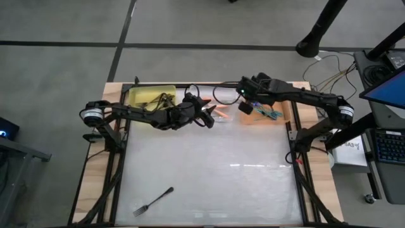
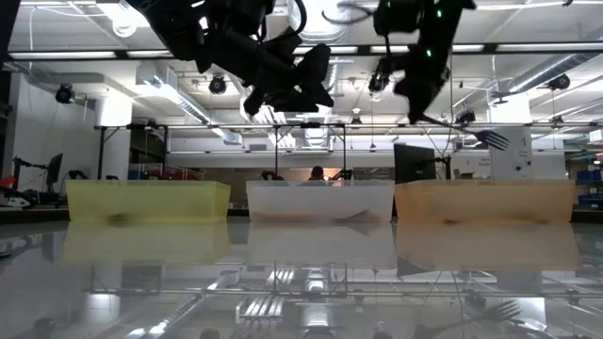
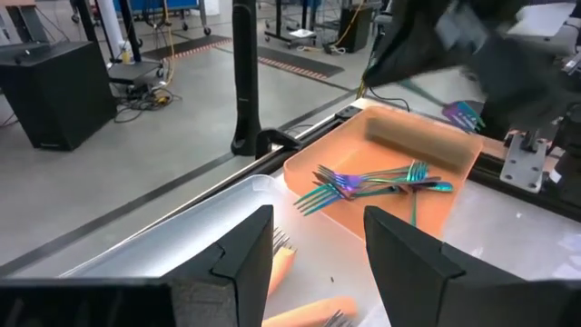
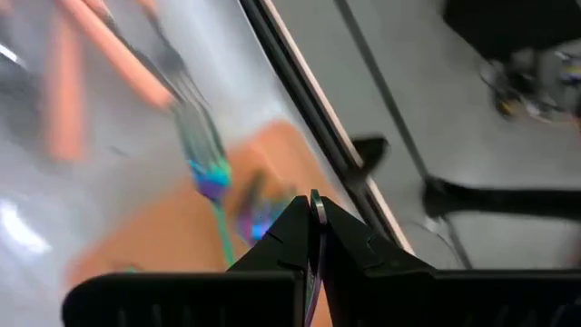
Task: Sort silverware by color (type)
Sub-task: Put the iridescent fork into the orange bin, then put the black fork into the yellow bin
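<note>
Three bins stand along the table's far edge. The yellow bin (image 1: 142, 92) holds dark forks, the white bin (image 2: 320, 198) holds orange-handled forks (image 3: 283, 262), and the orange bin (image 3: 390, 136) holds teal forks (image 3: 381, 184). My left gripper (image 3: 318, 222) hangs open above the white bin with nothing between its fingers. My right gripper (image 2: 419, 99) is shut on a teal fork (image 2: 476, 135) above the orange bin. One black fork (image 1: 154, 201) lies flat on the table near its front edge. My right gripper pinches the teal fork between its two shut fingers; a thin edge of the fork (image 4: 314, 207) shows between the fingertips. The fingers slant down from above. The fork sticks out toward the table's right, tines (image 2: 490, 139) lowest, lifted clear above the orange bin.
The wide middle and near part of the table (image 1: 209, 171) is bare except for the black fork. Both arms reach in from the table's left and right sides, close together above the bins. Cables and stands lie beyond the table's right side.
</note>
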You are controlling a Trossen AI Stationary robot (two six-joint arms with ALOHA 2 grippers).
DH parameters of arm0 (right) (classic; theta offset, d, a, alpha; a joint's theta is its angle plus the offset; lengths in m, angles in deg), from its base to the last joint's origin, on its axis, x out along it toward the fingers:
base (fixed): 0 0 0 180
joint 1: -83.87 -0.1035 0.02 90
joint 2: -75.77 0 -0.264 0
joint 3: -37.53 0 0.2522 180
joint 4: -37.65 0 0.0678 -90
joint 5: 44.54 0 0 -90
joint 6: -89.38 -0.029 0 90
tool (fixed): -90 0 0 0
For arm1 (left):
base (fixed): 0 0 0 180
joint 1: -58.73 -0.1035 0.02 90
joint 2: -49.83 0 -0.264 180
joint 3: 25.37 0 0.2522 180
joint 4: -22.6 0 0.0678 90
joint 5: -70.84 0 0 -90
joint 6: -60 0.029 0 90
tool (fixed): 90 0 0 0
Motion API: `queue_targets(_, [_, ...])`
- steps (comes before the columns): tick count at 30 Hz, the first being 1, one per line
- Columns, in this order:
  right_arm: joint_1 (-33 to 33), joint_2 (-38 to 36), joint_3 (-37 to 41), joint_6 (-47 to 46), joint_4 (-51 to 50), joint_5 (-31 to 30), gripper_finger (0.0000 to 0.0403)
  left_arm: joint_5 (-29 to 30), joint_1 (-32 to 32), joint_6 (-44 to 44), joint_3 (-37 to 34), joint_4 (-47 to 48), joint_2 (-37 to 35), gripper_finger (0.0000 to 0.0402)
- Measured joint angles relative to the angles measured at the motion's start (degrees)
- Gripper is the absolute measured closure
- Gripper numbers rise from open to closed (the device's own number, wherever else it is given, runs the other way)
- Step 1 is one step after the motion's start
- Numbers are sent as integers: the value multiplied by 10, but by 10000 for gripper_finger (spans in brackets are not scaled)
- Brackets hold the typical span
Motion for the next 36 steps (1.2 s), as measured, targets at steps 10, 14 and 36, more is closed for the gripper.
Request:
queue_targets(10, [51,0,145,17,64,-34,394,0,18,-14,0,29,0,247])
queue_targets(14, [64,0,177,17,85,-34,394,0,26,-18,0,36,0,247])
queue_targets(36, [68,0,85,-48,54,135,287,-303,110,-191,0,516,-119,247])
